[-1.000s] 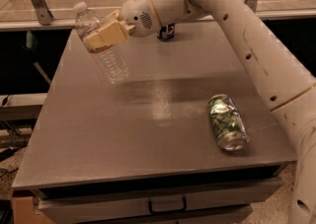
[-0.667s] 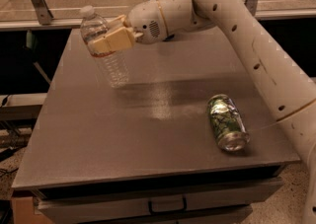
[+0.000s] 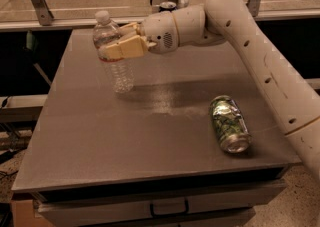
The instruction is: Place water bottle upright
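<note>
A small clear ribbed plastic water bottle (image 3: 119,73) with a white cap and a thin red-marked label band stands nearly upright over the far left part of the grey table (image 3: 150,136). It leans slightly, with the cap tipped left. The gripper (image 3: 108,46) clasps it at the label band, its tan fingers (image 3: 122,49) closed around the upper body. Whether the base touches the tabletop cannot be told.
</note>
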Robot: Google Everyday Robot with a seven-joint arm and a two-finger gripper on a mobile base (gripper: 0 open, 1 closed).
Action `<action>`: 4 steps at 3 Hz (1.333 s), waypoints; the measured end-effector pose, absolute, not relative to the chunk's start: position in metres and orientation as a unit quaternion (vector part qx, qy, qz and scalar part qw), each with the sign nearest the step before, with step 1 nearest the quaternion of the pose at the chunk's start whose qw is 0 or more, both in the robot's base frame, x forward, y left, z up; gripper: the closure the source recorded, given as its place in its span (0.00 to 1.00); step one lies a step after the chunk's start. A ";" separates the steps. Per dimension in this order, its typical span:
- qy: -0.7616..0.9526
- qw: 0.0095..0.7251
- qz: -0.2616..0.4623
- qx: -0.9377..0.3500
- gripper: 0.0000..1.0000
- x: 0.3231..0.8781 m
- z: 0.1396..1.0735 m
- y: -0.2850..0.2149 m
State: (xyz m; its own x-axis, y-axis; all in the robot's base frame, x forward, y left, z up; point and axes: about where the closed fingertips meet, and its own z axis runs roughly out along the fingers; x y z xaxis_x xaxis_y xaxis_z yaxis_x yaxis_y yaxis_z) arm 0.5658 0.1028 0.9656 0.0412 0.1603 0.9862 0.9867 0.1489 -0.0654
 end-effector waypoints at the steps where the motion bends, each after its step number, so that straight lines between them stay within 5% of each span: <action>1: -0.564 0.517 -0.400 -0.504 0.83 0.566 0.956 0.099; 4: -0.565 0.536 -0.382 -0.498 0.13 0.564 0.932 0.090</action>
State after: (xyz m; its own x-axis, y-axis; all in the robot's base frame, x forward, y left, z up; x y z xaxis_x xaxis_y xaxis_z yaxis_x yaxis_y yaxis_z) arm 0.5641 0.0896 0.9325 0.0703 0.1523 0.9858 0.9718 0.2126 -0.1021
